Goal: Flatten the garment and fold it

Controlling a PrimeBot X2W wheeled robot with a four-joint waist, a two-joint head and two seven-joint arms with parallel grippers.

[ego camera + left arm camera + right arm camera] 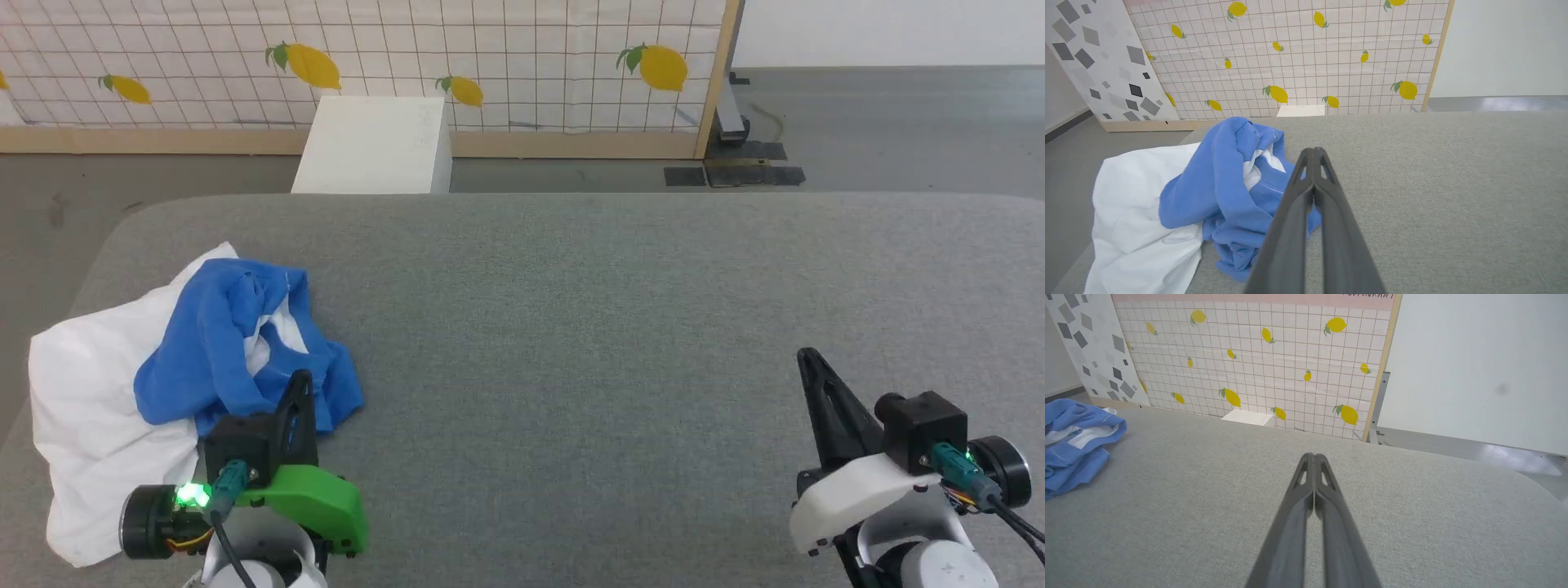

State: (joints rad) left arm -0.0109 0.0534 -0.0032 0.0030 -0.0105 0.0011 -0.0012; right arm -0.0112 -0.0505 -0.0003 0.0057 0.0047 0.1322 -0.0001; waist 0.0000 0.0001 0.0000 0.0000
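Grey cloth covers the table (pixel 620 327), and the shirt (pixel 98 392) lies crumpled at its near left, blue sleeves heaped over the white body. At the heap's right edge the left gripper (pixel 300 377) is pressed shut, holding nothing; the right gripper (pixel 807 355), also closed and empty, sits well apart at the near right. Beyond the far edge stand a white box (pixel 371 147) and a lemon-patterned screen (pixel 522 65)

One garment (pixel 180 376) is counted at nine o'clock on one grey table (pixel 612 327). Two grippers are seen: left gripper (pixel 300 377) at seven o'clock, right gripper (pixel 807 355) at five. One white box (pixel 371 147) is noted at eleven.
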